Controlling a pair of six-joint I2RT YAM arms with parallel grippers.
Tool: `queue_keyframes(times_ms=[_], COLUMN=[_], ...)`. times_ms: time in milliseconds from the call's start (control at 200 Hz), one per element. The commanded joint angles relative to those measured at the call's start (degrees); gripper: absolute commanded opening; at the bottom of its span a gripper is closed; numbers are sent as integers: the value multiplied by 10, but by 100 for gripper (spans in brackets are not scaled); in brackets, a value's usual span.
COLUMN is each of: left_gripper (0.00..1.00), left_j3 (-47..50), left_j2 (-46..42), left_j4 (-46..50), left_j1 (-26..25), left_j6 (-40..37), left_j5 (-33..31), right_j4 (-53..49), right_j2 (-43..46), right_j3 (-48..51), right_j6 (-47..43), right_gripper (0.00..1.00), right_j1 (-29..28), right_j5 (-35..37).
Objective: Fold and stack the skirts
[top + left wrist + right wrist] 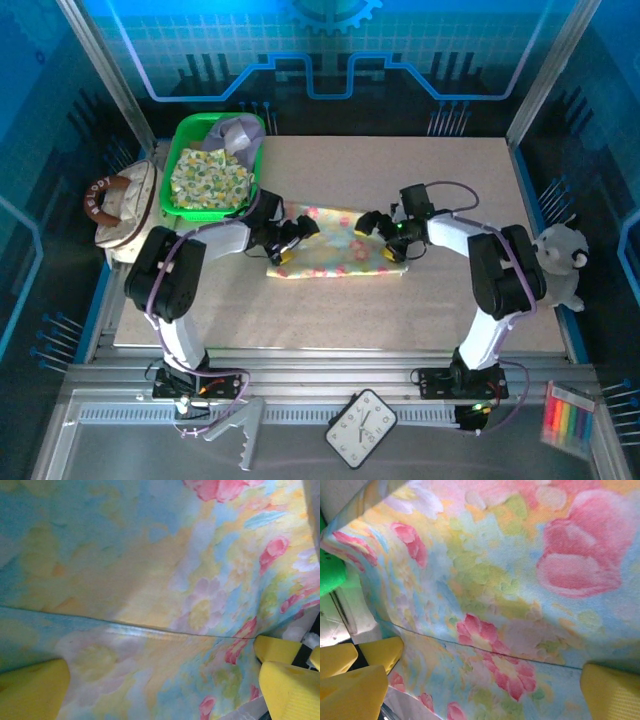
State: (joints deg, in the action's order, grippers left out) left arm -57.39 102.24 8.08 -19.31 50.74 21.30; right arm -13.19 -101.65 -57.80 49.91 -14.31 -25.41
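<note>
So, the counter [450,300] has one floral skirt [340,245] laid flat between the left tool [292,238] and right tool [380,237], my guess so each takes an end for folding. Other skirts [210,175] sit in the green basket [200,122] beyond the left tool. Both tools gape wide, straddling cloth, nothing pinched.

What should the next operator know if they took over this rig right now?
Left gripper: open, low over the left end of the floral skirt, holding nothing.
Right gripper: open, low over its right end, holding nothing.
The floral skirt lies flat mid-table and looks folded at least once.
The leafy-print skirt and lavender-grey skirt lie bunched in the green basket.
Left: finish this fold, then fold and stack the other two.
</note>
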Motion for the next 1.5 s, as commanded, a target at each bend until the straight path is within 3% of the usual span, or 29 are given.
queue_keyframes(times_ms=[0, 120, 185, 230, 270, 330, 375, 435, 510, 705, 935, 1160, 1350, 1495], left_gripper=[99, 99, 96, 90, 80, 52, 31, 13, 0, 0, 0, 0, 0, 0], left_j3=[1, -71, -123, -157, -188, -234, -270, -311, -345, -362, -351, -301, -254, -271], left_j2=[-42, -13, 19, 42, 64, 95, 118, 148, 179, 224, 276, 289, 271, 267], left_j4=[41, 53, 61, 57, 59, 71, 92, 116, 127, 112, 107, 110, 87, 98], left_j1=[3, 2, 2, 0, -4, -13, -18, -27, -36, -44, -26, 10, 23, 23], left_j6=[23, 2, -4, -4, -4, -7, -12, -13, -2, 28, 18, 16, 17, 3], left_j5=[-11, -10, -8, -2, 0, -3, -11, -16, -7, 4, -77, -129, -126, -107], right_j4=[-55, -24, 9, 22, 26, 42, 51, 60, 75, 95, 110, 69, 31, 15], right_j2=[39, 58, 48, 33, 18, -3, -19, -43, -77, -152, -206, -177, -132, -108], right_j3=[-3, -26, -44, -60, -75, -92, -102, -118, -140, -187, -200, -158, -112, -87], right_j6=[5, 9, 9, 14, 19, 26, 38, 56, 71, 100, 102, 54, 15, 15], right_gripper=[100, 95, 84, 67, 56, 41, 21, 0, 0, 0, 0, 0, 0, 0], right_j1=[0, -10, -14, -18, -21, -29, -34, -40, -46, -70, -70, -36, 7, 42], right_j5=[40, 95, 100, 109, 122, 138, 149, 156, 138, 115, 136, 186, 214, 232])
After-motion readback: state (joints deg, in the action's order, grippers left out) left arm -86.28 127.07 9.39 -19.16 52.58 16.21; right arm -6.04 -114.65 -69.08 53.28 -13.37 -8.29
